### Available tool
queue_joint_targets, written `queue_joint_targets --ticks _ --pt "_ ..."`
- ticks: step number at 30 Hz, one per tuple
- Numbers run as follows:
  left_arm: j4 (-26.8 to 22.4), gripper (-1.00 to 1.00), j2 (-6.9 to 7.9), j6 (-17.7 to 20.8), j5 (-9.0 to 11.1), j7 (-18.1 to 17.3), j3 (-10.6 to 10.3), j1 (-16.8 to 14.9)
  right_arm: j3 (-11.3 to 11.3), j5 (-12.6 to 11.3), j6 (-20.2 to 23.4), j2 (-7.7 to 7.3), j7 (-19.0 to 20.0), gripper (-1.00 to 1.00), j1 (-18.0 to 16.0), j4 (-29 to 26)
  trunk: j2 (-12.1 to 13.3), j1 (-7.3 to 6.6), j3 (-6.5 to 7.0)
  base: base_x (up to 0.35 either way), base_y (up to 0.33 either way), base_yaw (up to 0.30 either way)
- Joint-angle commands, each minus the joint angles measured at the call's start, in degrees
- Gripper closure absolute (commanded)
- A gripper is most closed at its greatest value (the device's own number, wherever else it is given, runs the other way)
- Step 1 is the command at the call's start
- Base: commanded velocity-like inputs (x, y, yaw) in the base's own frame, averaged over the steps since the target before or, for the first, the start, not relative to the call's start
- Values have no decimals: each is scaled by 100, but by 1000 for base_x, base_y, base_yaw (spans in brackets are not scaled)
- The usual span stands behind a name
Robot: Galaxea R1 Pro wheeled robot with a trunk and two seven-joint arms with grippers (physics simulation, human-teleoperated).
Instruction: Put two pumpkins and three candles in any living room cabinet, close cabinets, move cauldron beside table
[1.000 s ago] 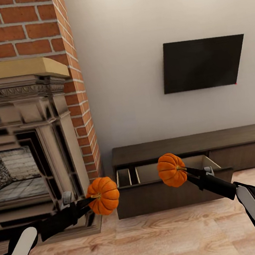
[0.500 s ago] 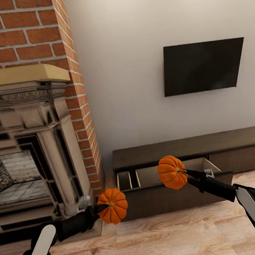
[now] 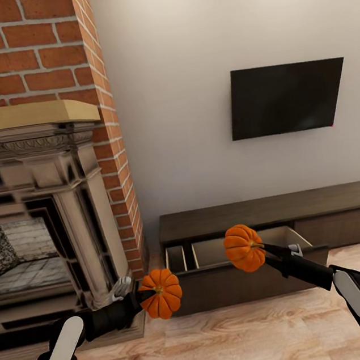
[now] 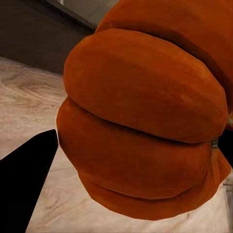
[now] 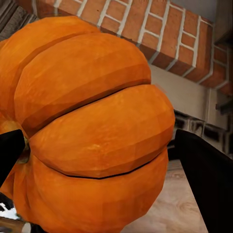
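Each of my grippers holds a bright-orange ribbed pumpkin by its stem end. In the head view the left gripper [image 3: 146, 294] is shut on one pumpkin [image 3: 161, 293] just left of the cabinet's open drawer front. The right gripper [image 3: 262, 247] is shut on the other pumpkin [image 3: 243, 248], which hangs over the open drawer [image 3: 248, 280] of the low dark-brown cabinet [image 3: 276, 210]. Up close, the left wrist view has its pumpkin [image 4: 145, 111] and the right wrist view has its own pumpkin [image 5: 87, 121]. Candles and cauldron are out of view.
An ornate fireplace [image 3: 43, 222] in a red-brick chimney [image 3: 108, 156] stands at the left, close to the left arm. A dark TV [image 3: 286, 98] hangs on the pale wall above the cabinet. Wooden floor [image 3: 225, 339] lies in front.
The view has tilted slightly upward. My left gripper with its pumpkin has moved right and a little down toward the cabinet. The right gripper and its pumpkin have barely moved.
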Motion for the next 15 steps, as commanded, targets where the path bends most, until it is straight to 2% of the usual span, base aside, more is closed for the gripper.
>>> queue_joint_targets --ticks 1,10,15 --pt "-6 100 3 14 39 42 -5 -3 -7 -4 21 -1 2 100 -4 28 -2 -1 -2 0 0 -112" --pt "-149 100 15 22 40 -17 -31 3 -9 -5 5 -3 4 100 -4 86 -2 -1 50 1 -12 -201" --pt "-230 100 19 22 39 -17 -101 6 -10 -5 5 -7 0 100 -4 87 -2 -1 77 63 -255 -190"
